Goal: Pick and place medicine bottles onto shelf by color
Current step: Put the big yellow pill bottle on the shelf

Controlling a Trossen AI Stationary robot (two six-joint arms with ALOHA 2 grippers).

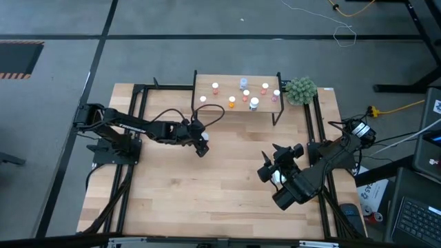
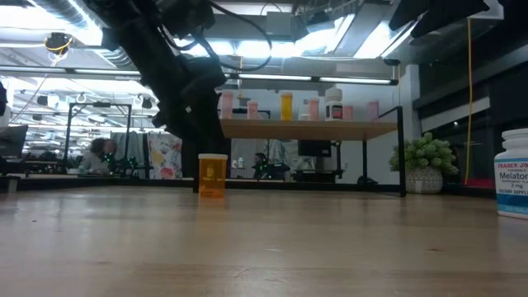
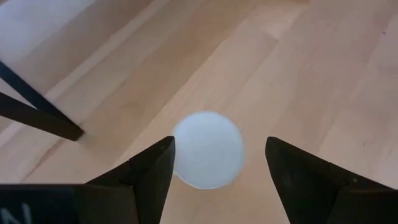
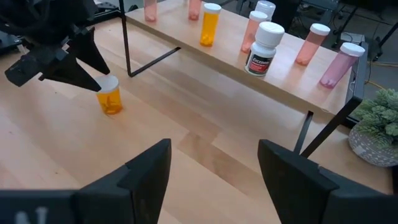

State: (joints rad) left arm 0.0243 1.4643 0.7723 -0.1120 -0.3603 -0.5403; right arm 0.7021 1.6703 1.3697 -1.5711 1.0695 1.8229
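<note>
high view: the shelf (image 1: 207, 81) sits in the upper middle of the frame with small white-capped bottles (image 1: 231, 101) standing on it, and a green plant (image 1: 301, 89) just right of it. the left gripper (image 1: 200, 142) is left of centre, below the shelf's left end, over a white cap that is all this view gives of the orange bottle (image 1: 204, 136). the right gripper (image 1: 271, 172) waits at lower right over a white bottle (image 1: 277, 177), partly hidden by the arm.

low view: here the orange bottle (image 2: 212, 175) shows its side, upright, long axis vertical, cap up, on the table (image 2: 264, 247) left of centre, in front of the shelf (image 2: 309, 129). at the right edge a white labelled bottle (image 2: 513, 172) stands upright.

left wrist view: only the round white cap (image 3: 208, 149) shows, so the bottle's axis points at the camera. the left gripper (image 3: 219, 163) stands part open, one finger (image 3: 155, 169) just beside the cap, the other (image 3: 297, 174) clear of it; nothing is gripped.

right wrist view: the right gripper (image 4: 212, 163) is part open and empty at the bottom. at upper left the orange bottle (image 4: 109, 95) stands under the other arm's fingers, near the shelf (image 4: 280, 81), which carries pink, orange and white bottles, all upright.
</note>
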